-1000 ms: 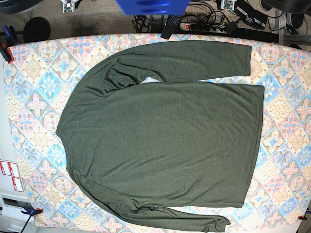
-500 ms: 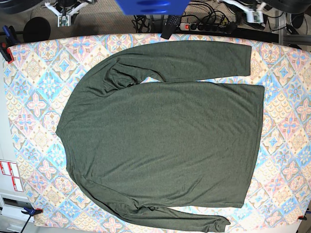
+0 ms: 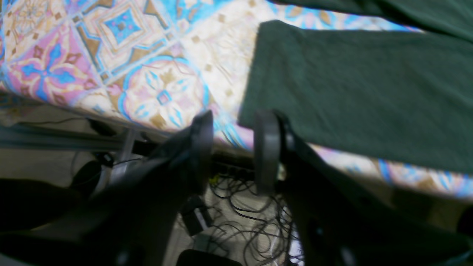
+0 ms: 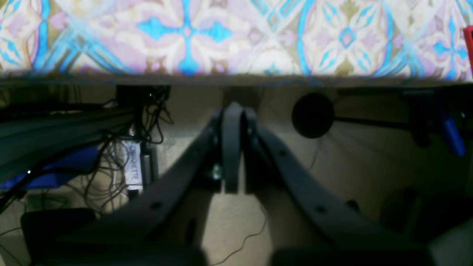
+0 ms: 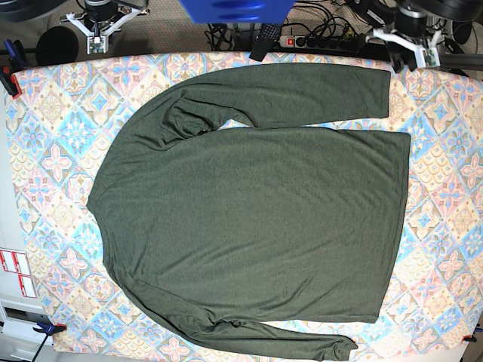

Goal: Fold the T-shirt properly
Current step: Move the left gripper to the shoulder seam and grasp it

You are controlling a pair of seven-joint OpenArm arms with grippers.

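The dark olive T-shirt (image 5: 249, 211) lies spread flat on the patterned table (image 5: 53, 151), collar to the left and hem to the right. Both long sleeves run rightward along the body. In the base view my left gripper (image 5: 405, 44) hovers at the table's far right edge, just beyond the upper sleeve's cuff (image 5: 386, 92). The left wrist view shows that gripper (image 3: 234, 118) open and empty, with the cuff edge (image 3: 258, 74) directly ahead of it. My right gripper (image 5: 96, 30) hangs off the far left edge. In its own view the right gripper (image 4: 233, 111) is shut and empty, short of the table edge (image 4: 236, 79).
Beyond the far edge are a power strip with tangled cables (image 5: 317, 39), a blue object (image 5: 234, 9) and a black round thing (image 5: 56, 45). Red clamps (image 5: 9, 79) grip the left edge. The shirt nearly reaches the table's near edge.
Both arms have come further into the base view from the far side toward the table. The left gripper has opened. The T-shirt has not moved.
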